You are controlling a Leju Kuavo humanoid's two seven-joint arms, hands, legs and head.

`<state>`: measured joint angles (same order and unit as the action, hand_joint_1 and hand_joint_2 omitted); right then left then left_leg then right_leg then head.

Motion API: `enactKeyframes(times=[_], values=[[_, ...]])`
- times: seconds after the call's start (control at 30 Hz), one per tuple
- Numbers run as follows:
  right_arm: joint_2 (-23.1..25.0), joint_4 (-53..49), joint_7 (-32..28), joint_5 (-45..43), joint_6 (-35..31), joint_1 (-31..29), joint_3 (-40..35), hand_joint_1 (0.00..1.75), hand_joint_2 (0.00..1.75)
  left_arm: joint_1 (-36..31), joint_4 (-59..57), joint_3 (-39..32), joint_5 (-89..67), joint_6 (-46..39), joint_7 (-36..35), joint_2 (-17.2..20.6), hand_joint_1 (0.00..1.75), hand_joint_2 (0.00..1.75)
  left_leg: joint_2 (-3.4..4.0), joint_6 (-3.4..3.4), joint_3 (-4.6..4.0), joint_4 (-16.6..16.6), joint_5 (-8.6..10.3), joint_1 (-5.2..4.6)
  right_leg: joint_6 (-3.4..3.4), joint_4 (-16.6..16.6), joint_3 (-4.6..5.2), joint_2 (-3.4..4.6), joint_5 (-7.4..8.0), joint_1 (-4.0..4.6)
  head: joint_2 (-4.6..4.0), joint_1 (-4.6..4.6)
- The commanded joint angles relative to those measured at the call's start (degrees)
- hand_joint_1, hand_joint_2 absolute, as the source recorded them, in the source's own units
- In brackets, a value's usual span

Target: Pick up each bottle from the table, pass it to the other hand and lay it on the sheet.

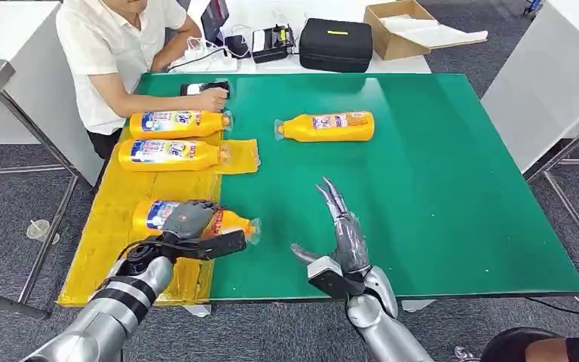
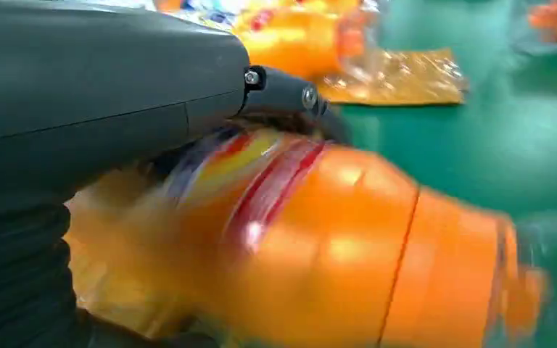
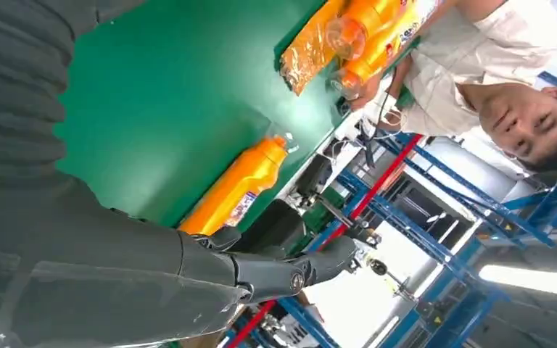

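the left hand (image 1: pixel 188 220) is wrapped around a third bottle (image 1: pixel 230 223) over the sheet (image 1: pixel 105 226), the right hand (image 1: pixel 343 234) is spread and unladen, two bottles (image 1: pixel 170 139) are laid, and one bottle (image 1: pixel 328 127) is left on the surface (image 1: pixel 437 188).

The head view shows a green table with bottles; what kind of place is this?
Probably a robot test lab or workshop. A person sits at the green table beside the trial, a black equipment case and cabled devices lie behind, and blue metal racking stands nearby.
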<state>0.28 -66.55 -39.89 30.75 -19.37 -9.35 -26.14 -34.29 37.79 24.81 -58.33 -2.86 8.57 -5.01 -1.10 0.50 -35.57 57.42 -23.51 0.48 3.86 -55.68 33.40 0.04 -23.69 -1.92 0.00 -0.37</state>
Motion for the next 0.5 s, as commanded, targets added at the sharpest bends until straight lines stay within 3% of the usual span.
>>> enactKeyframes(times=[0.03,0.5], values=[[-1.43,3.35,-0.11,-1.63,0.37,-2.62,-2.42,0.0,1.75,-4.39,-5.65,0.62,2.18,4.89,2.21,-0.42,0.0,1.75,0.15,-0.01,0.18,0.08,-0.12,0.08,-0.24,0.0,-0.2,0.05,-0.07,0.13,0.0,0.0],[-3.8,5.42,-0.11,-6.57,-1.9,-5.85,-8.26,0.0,1.75,-6.76,-4.61,3.41,12.77,16.12,10.59,3.27,0.0,1.75,0.19,-0.01,0.18,0.04,-0.09,0.05,-0.21,0.0,-0.2,0.13,-0.03,0.09,0.0,0.0]])
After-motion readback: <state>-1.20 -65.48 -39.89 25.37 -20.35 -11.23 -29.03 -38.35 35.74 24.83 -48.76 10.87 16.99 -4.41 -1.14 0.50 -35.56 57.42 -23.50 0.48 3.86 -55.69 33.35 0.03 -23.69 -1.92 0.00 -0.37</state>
